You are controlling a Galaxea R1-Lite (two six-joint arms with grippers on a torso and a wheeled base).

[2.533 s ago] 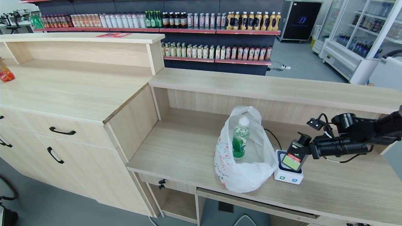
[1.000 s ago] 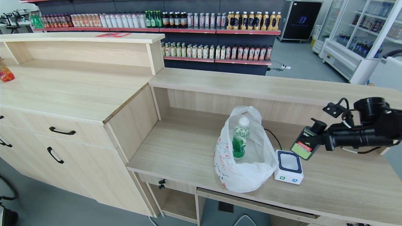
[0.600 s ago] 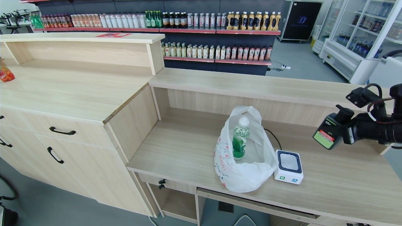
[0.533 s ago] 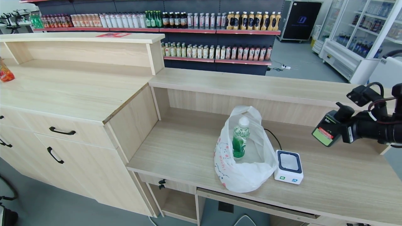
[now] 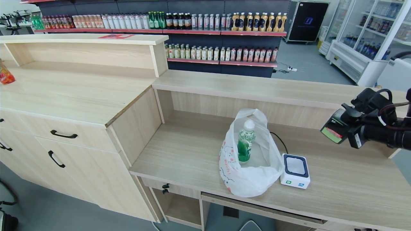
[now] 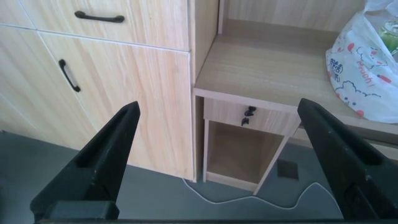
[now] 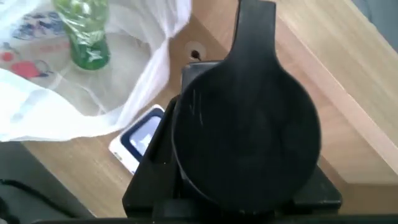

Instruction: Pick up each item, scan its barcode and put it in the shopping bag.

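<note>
Black jar (image 5: 334, 130), green-red label, tilted, held in air to right of scanner (image 5: 295, 170), clear of counter (image 5: 353, 192). Right gripper (image 5: 348, 130) clamped on jar. Shopping bag (image 5: 247, 175) touching scanner, mouth open, green bottle (image 5: 245, 142) upright inside. Left gripper (image 6: 217, 109) spread wide, holding nothing, low, facing cabinet doors (image 6: 112, 81).

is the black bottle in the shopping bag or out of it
Out. The right gripper holds the black bottle in the air to the right of the shopping bag; only the green bottle stands inside.
</note>
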